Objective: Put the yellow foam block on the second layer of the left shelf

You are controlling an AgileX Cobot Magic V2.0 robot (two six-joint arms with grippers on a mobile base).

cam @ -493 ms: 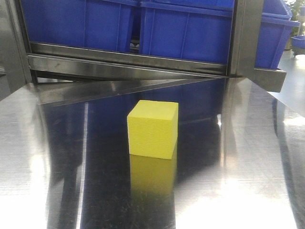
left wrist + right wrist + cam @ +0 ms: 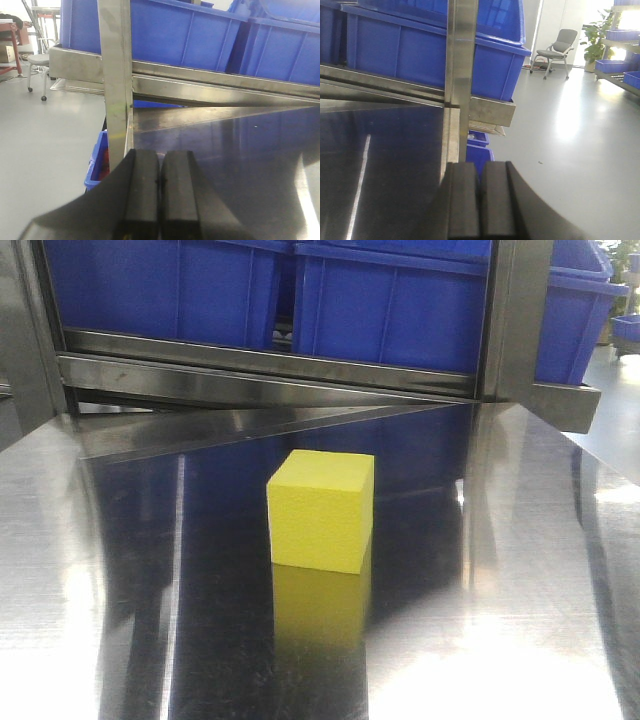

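The yellow foam block (image 2: 320,510) sits flat on one face near the middle of the polished steel table (image 2: 520,570). It is turned slightly, but one flat side faces the front camera and its reflection shows in the metal below it. Nothing touches it, and it is well short of the far edge, where a steel rail (image 2: 250,380) carries a row of blue plastic bins (image 2: 390,300).

Neither wrist camera shows the block, which fits with both arms being parked out to the sides. The left tool (image 2: 159,162) hangs at the table's left edge just before a steel upright (image 2: 115,75), with its two black fingers clenched together and nothing between them. The right tool (image 2: 480,172) hangs at the right edge in front of the matching upright (image 2: 461,50), also pressed closed and empty.

By my judgement the task has not begun. No grasp has been made, and a tool must first spread its fingers before coming in over the block. The block's slight turn means the wrist will probably need to rotate so the fingers meet two flat faces and not its corners. Being foam, it should give a little when squeezed.
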